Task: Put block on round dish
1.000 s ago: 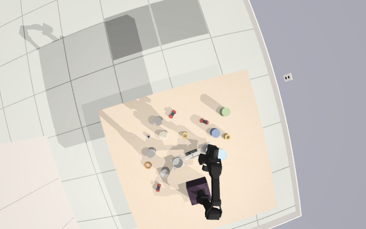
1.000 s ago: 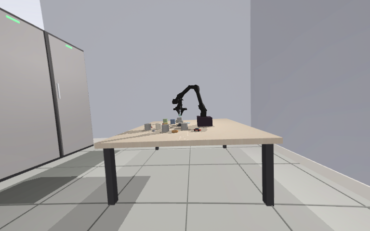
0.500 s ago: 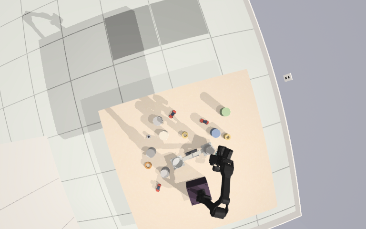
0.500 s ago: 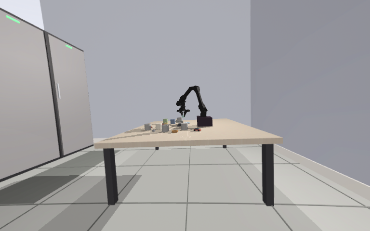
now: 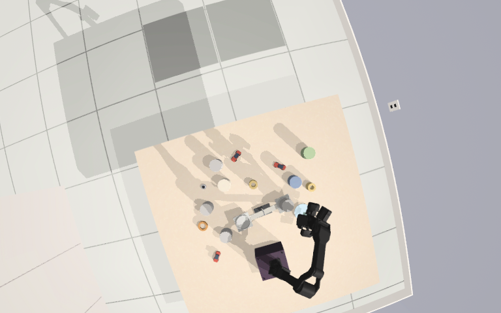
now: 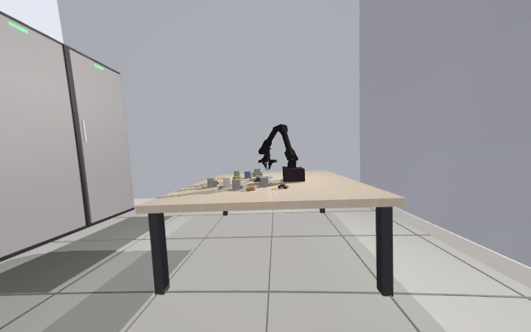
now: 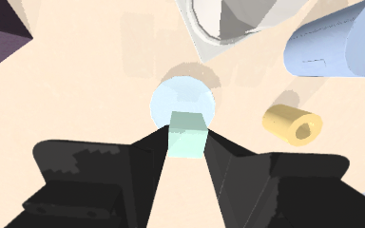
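My gripper (image 7: 185, 130) (image 6: 267, 166) is shut on a pale green block (image 7: 187, 135) and holds it above the table. In the wrist view the block overlaps the lower edge of the pale blue round dish (image 7: 170, 97) (image 5: 301, 209). The fingertips are hidden in the top view by the hand. The balance (image 5: 256, 214) has a grey cup (image 5: 285, 205) on its right end, close to the dish. Its left end pan (image 5: 242, 222) shows a ring and no upright cup. A grey cup (image 5: 226, 235) stands on the table beside that pan. No cup is above the dish.
A blue cylinder (image 5: 295, 181) (image 7: 317, 52) and a yellow ring (image 5: 311, 186) (image 7: 291, 123) stand near the dish. A green cylinder (image 5: 308, 152) is farther back. Red toy cars, other cups and rings lie toward the left. The dark base box (image 5: 271, 259) is at the front.
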You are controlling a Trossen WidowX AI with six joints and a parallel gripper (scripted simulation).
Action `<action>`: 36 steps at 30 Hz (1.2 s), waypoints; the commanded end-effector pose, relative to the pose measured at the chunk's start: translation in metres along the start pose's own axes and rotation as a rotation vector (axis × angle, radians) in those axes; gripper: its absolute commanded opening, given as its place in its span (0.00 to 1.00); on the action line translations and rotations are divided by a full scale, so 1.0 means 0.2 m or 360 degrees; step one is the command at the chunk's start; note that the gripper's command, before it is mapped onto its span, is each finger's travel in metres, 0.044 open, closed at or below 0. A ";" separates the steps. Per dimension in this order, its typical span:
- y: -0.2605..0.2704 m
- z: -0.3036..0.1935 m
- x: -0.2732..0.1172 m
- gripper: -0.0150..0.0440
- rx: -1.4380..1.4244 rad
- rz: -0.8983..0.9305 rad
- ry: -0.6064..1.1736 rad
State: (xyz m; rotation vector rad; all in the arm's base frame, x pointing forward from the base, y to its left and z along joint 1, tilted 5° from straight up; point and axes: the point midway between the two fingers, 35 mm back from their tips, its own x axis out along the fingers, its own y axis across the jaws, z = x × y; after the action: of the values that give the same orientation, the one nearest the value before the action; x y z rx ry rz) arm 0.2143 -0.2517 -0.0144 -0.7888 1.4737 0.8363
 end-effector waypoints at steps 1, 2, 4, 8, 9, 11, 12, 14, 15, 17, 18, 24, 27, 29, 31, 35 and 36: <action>0.00 0.00 0.06 0.25 -0.0020 0.0006 0.0004; 0.00 0.00 0.08 0.25 -0.0020 0.0006 0.0004; 0.00 0.00 0.15 0.25 -0.0020 0.0006 0.0004; 0.01 0.00 0.20 0.25 -0.0020 0.0006 0.0004; 0.01 0.00 0.20 0.25 -0.0020 0.0006 0.0004; 0.01 0.00 0.20 0.25 -0.0020 0.0006 0.0004; 0.01 0.00 0.21 0.25 -0.0020 0.0006 0.0004; 0.01 0.00 0.22 0.25 -0.0020 0.0006 0.0004; 0.01 0.00 0.23 0.25 -0.0020 0.0006 0.0004; 0.01 0.00 0.24 0.25 -0.0020 0.0006 0.0004; 0.01 0.00 0.25 0.25 -0.0020 0.0006 0.0004; 0.01 0.00 0.30 0.25 -0.0020 0.0006 0.0004; 0.01 0.01 0.28 0.39 -0.0012 0.0006 -0.0003; 0.01 0.01 0.28 0.48 -0.0012 0.0006 -0.0003; 0.01 0.01 0.28 0.57 -0.0012 0.0006 -0.0003; 0.01 0.01 0.28 0.74 -0.0012 0.0006 -0.0003; 0.01 0.01 0.28 0.79 -0.0012 0.0006 -0.0003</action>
State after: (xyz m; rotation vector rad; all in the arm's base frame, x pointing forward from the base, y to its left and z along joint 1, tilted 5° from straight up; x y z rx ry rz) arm 0.2103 -0.2502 -0.0697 -0.7904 1.4721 0.8461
